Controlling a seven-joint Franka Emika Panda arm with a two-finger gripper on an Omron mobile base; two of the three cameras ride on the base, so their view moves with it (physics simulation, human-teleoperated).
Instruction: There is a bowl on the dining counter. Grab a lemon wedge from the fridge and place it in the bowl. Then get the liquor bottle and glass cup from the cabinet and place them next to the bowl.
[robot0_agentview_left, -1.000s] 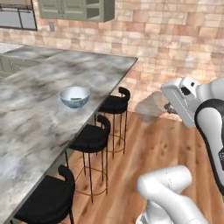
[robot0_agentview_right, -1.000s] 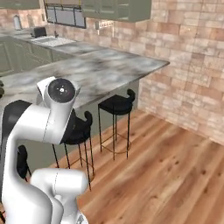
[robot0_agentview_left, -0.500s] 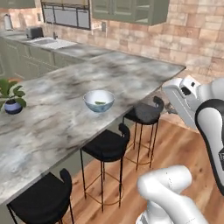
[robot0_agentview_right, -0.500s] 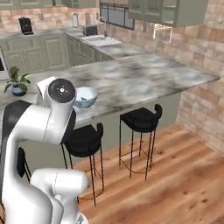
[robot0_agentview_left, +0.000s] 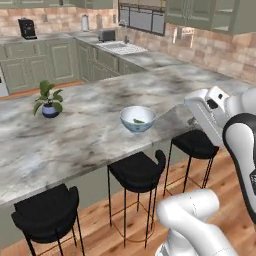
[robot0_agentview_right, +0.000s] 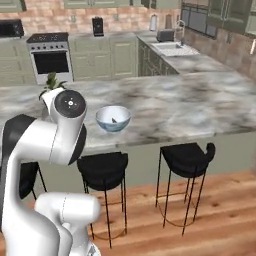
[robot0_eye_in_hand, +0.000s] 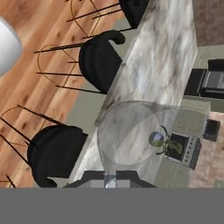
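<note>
A white bowl (robot0_agentview_left: 138, 118) stands on the marble dining counter (robot0_agentview_left: 75, 130), near its front edge, with a small lemon wedge (robot0_agentview_left: 138, 121) inside. From the other side the bowl (robot0_agentview_right: 113, 118) sits just right of my arm's elbow. In the hand view a clear glass cup (robot0_eye_in_hand: 131, 131) rises right in front of the camera, and my gripper (robot0_eye_in_hand: 110, 178) is shut on its base. My white hand (robot0_agentview_left: 210, 105) hovers over the counter's edge, right of the bowl and apart from it. The liquor bottle is out of view.
Three black stools (robot0_agentview_left: 137, 170) line the counter's near side over wooden floor. A potted plant (robot0_agentview_left: 49, 102) stands on the counter left of the bowl. Behind are a sink (robot0_agentview_left: 122, 47), a stove (robot0_agentview_right: 50, 52) and upper cabinets (robot0_agentview_left: 215, 15).
The whole picture has shifted: the base has turned and driven along the counter, so the bowl now lies nearer and more central. The gripper stays shut on the glass cup.
</note>
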